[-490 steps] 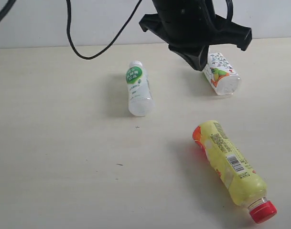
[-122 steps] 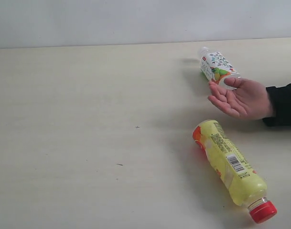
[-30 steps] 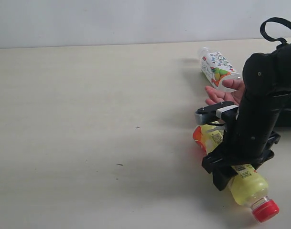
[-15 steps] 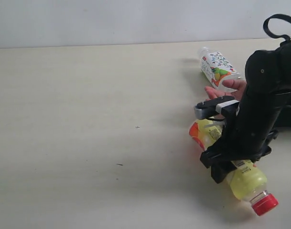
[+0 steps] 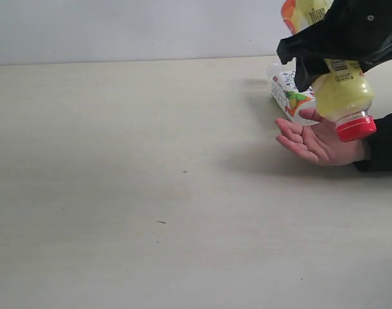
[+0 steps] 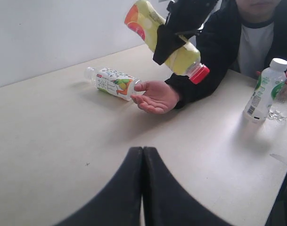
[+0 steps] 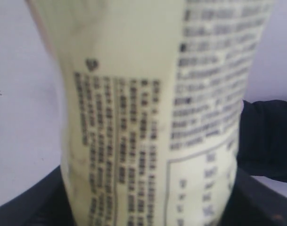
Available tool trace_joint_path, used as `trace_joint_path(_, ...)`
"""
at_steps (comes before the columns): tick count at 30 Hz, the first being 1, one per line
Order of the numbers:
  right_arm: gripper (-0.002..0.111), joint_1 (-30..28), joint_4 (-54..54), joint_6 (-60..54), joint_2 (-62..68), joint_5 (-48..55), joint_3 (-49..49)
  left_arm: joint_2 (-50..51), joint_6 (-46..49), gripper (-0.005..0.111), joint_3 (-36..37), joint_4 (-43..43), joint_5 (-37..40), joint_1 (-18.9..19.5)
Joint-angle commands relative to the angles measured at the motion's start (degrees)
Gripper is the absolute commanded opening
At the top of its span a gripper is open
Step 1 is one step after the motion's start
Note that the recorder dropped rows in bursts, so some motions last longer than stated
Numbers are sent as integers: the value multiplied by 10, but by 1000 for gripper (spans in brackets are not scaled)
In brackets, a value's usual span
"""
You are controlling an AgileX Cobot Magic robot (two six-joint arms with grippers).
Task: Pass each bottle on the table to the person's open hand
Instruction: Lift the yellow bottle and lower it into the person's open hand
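Note:
My right gripper point(image 5: 334, 48) is shut on the yellow bottle point(image 5: 340, 90) and holds it in the air, red cap point(image 5: 355, 128) tilted down, just above the person's open hand point(image 5: 315, 141). The bottle's label point(image 7: 152, 117) fills the right wrist view. A small clear bottle with a colourful white label point(image 5: 291, 95) lies on the pale table point(image 5: 150, 193) behind the hand. In the left wrist view the same lifted yellow bottle point(image 6: 181, 52) hangs over the hand point(image 6: 157, 96). My left gripper point(image 6: 143, 149) is shut, holds nothing and hangs over bare table.
Beside the person's far arm stand a green-white labelled bottle point(image 6: 262, 96) and part of a red-labelled bottle point(image 6: 284, 94). The person's dark sleeve point(image 5: 382, 141) lies along the table's right side. A pale wall point(image 5: 131, 29) backs the table.
My right gripper has lifted the yellow bottle off the table and carried it up and back, from beside the hand to above it. The hand has stayed put.

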Motion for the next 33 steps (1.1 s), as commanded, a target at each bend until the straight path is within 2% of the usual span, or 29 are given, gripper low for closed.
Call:
trace_joint_path(1,0,-15,-9,9,68,27,-43,-2,1,0,3,6,-3,-1)
trace_joint_path(9,0,-16,-77,32,155,28,-44,-2,1,0,3,6,-3,-1)
trace_joint_path(20,1,-16,-113,49,227,27,-44,-2,1,0,3,6,-3,-1)
trace_joint_path(24,16,-16,-122,49,233,27,-44,-2,1,0,3,6,-3,-1)
trace_joint_path(26,27,-16,-125,49,233,27,-44,-2,1,0,3,6,-3,-1)
trace_joint_path(30,59,-16,-125,49,233,27,-44,-2,1,0,3,6,-3,-1)
trace_joint_path(33,73,-16,-125,49,233,27,-44,-2,1,0,3,6,-3,-1)
